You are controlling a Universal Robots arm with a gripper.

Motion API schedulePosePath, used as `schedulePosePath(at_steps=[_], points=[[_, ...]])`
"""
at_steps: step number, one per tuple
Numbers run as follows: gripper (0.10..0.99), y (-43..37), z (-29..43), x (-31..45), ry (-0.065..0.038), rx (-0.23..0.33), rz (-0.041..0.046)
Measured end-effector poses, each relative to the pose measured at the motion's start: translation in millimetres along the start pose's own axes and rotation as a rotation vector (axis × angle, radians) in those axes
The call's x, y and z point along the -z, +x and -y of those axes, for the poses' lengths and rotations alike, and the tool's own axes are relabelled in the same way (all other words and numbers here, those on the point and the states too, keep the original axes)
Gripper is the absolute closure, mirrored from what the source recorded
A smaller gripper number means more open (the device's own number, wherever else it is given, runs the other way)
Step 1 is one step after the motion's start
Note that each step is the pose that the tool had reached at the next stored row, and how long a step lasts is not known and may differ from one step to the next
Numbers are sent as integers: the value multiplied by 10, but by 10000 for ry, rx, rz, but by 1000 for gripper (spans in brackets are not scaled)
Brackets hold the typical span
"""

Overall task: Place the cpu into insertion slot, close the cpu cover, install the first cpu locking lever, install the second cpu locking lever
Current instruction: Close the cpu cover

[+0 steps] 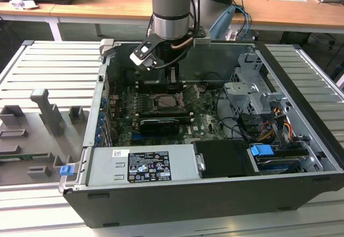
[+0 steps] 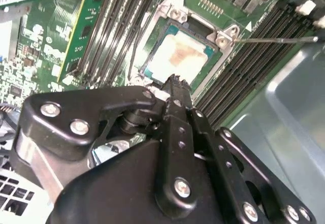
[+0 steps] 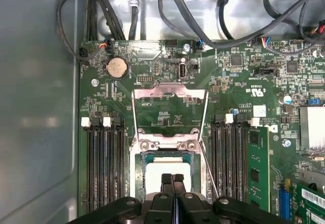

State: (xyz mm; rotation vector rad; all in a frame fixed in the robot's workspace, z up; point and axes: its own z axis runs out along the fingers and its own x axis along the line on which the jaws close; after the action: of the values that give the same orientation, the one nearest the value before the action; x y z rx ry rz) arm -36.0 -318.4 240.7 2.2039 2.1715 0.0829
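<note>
The cpu [image 3: 154, 176] is seated flat in the insertion slot [image 3: 167, 155] at the middle of the motherboard [image 3: 238, 82], beneath the gripper [image 3: 172, 176], whose fingers are pressed together, empty. The cpu cover [image 3: 170, 88] is folded open. The chip is judged light, stiff and fragile, best held by its edges.

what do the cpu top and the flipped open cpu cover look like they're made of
The cpu: its top looks like metal, pale silvery-beige and matte, with a faint brownish smudge. The cpu cover: probably thin sheet metal, bare and silvery, since its frame catches the light around a square opening.
</note>
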Motion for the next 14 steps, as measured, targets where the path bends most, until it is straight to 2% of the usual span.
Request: schedulePosePath(at_steps=[4,10,14], points=[[980,3,-4,1,10,-2,1],[980,14,-16,85,9,-2,3],[980,15,-88,83,9,-2,3]])
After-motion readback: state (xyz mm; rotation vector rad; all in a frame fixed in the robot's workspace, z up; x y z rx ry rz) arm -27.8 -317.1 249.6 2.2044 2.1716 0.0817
